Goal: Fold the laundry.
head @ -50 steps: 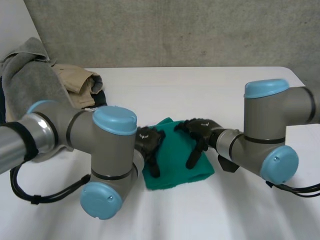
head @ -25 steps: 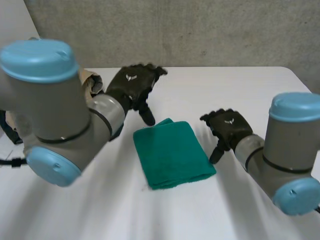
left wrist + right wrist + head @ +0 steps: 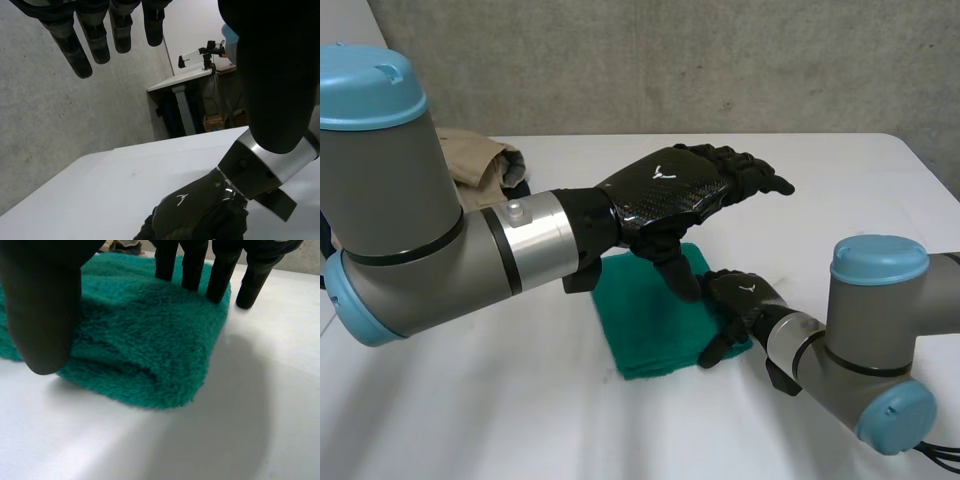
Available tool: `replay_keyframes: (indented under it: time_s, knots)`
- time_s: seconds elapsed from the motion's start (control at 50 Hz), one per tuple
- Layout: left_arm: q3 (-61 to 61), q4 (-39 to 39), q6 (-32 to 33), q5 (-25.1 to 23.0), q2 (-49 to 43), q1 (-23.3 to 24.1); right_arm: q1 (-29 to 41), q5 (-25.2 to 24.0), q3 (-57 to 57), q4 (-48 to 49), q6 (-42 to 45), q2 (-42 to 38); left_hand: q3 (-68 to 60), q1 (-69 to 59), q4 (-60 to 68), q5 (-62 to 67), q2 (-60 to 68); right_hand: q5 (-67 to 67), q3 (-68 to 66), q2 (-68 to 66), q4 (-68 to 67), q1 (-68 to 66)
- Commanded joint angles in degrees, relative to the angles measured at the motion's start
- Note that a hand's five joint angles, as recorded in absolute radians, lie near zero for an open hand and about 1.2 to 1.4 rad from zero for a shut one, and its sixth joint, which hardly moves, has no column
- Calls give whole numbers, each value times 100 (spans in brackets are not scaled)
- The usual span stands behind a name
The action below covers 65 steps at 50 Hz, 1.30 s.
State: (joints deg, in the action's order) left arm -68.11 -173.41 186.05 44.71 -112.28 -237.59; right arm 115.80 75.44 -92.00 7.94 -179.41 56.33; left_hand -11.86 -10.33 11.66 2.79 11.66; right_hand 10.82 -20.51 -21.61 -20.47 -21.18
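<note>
Towel (image 3: 655, 325): solid teal-green, no pattern. Surface (image 3: 840, 190): plain white. Left hand (image 3: 680, 190) and right hand (image 3: 740, 305): black, each with a small white emblem on the back. Garment (image 3: 475, 160) at the rear: plain tan. Wall (image 3: 670, 60): mottled grey.

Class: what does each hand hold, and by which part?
Nothing is held: left hand hovers open; right hand rests straight fingers on the green towel, at its edge.
</note>
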Motion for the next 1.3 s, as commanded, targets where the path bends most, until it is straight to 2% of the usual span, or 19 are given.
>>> replay_keyframes:
  time_s: [0.02,0.18,0.32,0.4,0.52,0.56,0.58,0.66,0.7,0.72,0.74,0.76,0.94,1.12,1.18,1.2,1.26,1.28,1.3]
  knots:
    - [-35,-17,-7,38,4,2,13,287,226,277,47,-202,186,33,-166,-279,-166,5918,-5949,-5839,-5953,-5882]
    - [-18,-35,-16,47,4,2,-75,718,630,735,319,-263,186,33,-166,-279,-166,5918,-5949,-5839,-5953,-5882]
    - [35,-35,-34,56,48,20,-1173,964,1772,665,390,-737,186,33,-166,-279,-166,5918,-5949,-5839,-5953,-5882]
    - [79,-52,-43,56,118,46,-1727,1122,2834,384,495,-1273,186,33,-166,-279,-166,5918,-5949,-5839,-5953,-5882]
    - [193,-52,-95,56,136,178,-2491,1491,5189,-318,706,-2670,186,33,-166,-279,-166,5918,-5949,-5839,-5953,-5882]
    - [219,-52,-139,73,136,204,-2754,1500,5866,-626,794,-3030,186,33,-166,-279,-166,5918,-5949,-5839,-5953,-5882]
    - [228,-52,-157,91,136,222,-2991,1500,6600,-940,872,-3458,186,33,-166,-279,-166,5918,-5949,-5839,-5953,-5882]
    - [228,-52,-192,179,83,257,-3274,1369,8438,-1723,1040,-4478,186,33,-166,-279,-166,5918,-5949,-5839,-5953,-5882]
    - [220,-52,-183,223,66,275,-3336,1307,8707,-1822,1049,-4666,186,33,-166,-279,-166,5918,-5949,-5839,-5953,-5882]
    - [219,-52,-183,240,65,283,-3371,1298,8682,-1814,1049,-4666,186,33,-166,-279,-166,5258,-5289,-5179,-5293,-5222]
    - [219,-52,-192,258,57,292,-3476,1307,8603,-1788,1066,-4649,186,33,-166,-279,-166,-710,680,789,676,747]
    - [219,-52,-183,258,31,301,-3529,1316,8576,-1787,1075,-4649,186,33,-166,-279,-166,-1082,1051,1161,1047,1118]
    - [343,-61,-192,293,-5,310,-3898,1430,8594,-1796,1163,-4430,186,33,-166,-279,-166,-1082,1051,1161,1047,1118]
    - [343,-61,-201,565,48,345,-3837,1421,7647,-1805,2130,-3517,186,33,-166,-279,-166,-1082,1051,1161,1047,1118]
    - [369,-87,-201,968,65,327,-3828,1325,7049,-1647,2034,-3174,186,33,-166,-279,-166,-1082,1051,1161,1047,1118]
    - [378,-113,-201,1109,65,319,-3785,1211,6542,-1420,1964,-2816,186,33,-166,-279,-166,-1082,1051,1161,1047,1118]
    - [422,-359,-201,1785,65,275,-3583,965,5591,-867,1945,-2015,186,33,-166,-279,-166,-1082,1051,1161,1047,1118]
    - [422,-438,-192,1996,74,266,-3452,808,4883,-377,1937,-1490,186,33,-166,-279,-166,-1082,1051,1161,1047,1118]
    - [430,-622,-175,2398,100,205,-3389,728,4432,-59,1937,-1180,186,33,-166,-279,-166,-1082,1051,1161,1047,1118]
